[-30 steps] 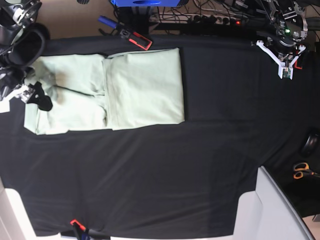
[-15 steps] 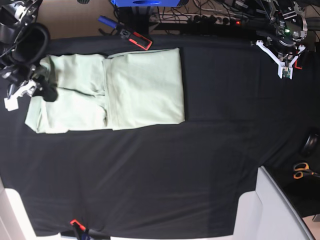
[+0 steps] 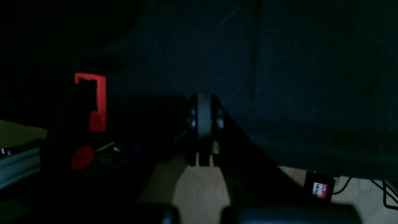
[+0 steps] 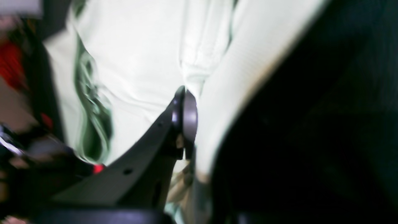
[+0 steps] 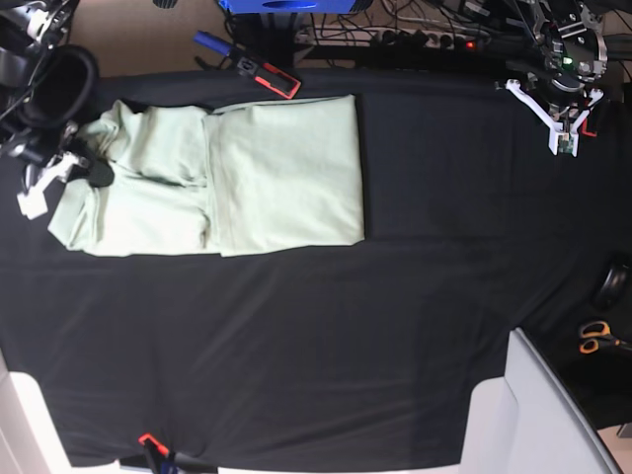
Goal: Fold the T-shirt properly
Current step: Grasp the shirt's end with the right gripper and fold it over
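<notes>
The pale mint-green T-shirt (image 5: 276, 173) lies partly folded on the black cloth at the upper left of the base view, with its right part a neat rectangle. My right gripper (image 5: 84, 170) sits at the shirt's rumpled left end. In the blurred right wrist view the right gripper (image 4: 186, 102) is shut, pinching a bunched fold of the T-shirt (image 4: 140, 62). My left gripper (image 5: 565, 141) hovers at the far right corner, well away from the shirt. In the dark left wrist view the left gripper (image 3: 204, 124) is shut on nothing.
The black table covering (image 5: 296, 346) spans the view. A red-and-black clamp (image 5: 269, 74) sits just beyond the shirt's far edge. Another clamp (image 5: 150, 441) is at the near edge. Scissors (image 5: 594, 336) and a white box (image 5: 538, 415) lie at the right. Cables run along the back.
My right gripper has gone from open to shut on the shirt's left end and shifted toward the table's far edge, pulling the fabric with it. The left arm has not moved.
</notes>
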{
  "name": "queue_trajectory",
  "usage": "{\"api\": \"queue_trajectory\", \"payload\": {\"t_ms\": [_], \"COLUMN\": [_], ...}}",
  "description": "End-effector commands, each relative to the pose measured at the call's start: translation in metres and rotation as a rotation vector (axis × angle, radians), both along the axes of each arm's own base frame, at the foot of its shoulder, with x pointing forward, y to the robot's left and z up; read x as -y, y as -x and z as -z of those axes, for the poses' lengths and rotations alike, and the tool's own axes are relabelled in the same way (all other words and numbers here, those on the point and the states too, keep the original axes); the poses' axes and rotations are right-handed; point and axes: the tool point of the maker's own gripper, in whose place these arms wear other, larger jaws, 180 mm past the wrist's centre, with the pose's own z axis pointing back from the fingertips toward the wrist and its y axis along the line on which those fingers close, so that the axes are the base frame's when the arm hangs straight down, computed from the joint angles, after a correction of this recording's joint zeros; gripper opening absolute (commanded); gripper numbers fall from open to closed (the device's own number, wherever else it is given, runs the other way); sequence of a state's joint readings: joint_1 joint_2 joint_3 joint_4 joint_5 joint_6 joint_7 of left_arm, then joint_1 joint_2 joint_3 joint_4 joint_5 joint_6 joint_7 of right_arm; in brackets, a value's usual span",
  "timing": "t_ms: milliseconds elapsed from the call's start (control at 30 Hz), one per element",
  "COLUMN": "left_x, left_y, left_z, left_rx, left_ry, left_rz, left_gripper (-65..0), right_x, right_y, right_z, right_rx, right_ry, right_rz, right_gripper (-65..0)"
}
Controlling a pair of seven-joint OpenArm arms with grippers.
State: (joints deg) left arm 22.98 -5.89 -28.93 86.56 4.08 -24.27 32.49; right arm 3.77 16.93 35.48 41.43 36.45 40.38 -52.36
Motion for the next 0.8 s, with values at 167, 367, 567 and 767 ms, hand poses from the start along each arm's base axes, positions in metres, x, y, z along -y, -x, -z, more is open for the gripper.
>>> {"api": "queue_trajectory", "payload": {"t_ms": [167, 367, 567, 767], "left_x": [-0.007, -0.007, -0.007, -0.006], "left_y": [-0.003, -0.003, -0.002, -0.005], "left_z": [-0.008, -0.008, -0.008, -0.008], "left_rx": [0.024, 0.024, 0.022, 0.025], "left_ry": [-0.020, -0.020, -0.020, -0.018], "left_rz": [0.001, 0.000, 0.000, 0.003], "left_gripper": [-65.0, -65.0, -65.0, -65.0], "right_x": [0.029, 0.054, 0.057, 0.007], "right_y": [-0.026, -0.041, -0.044, -0.047], "right_z": [-0.037, -0.063, -0.076, -0.086], "right_rx": [0.108, 0.121, 0.071, 0.086], "right_ry": [0.151, 0.263, 0.409, 0.586], "right_rz": [-0.056, 0.015, 0.001, -0.197], "right_gripper": [-65.0, -65.0, -65.0, -65.0]}}
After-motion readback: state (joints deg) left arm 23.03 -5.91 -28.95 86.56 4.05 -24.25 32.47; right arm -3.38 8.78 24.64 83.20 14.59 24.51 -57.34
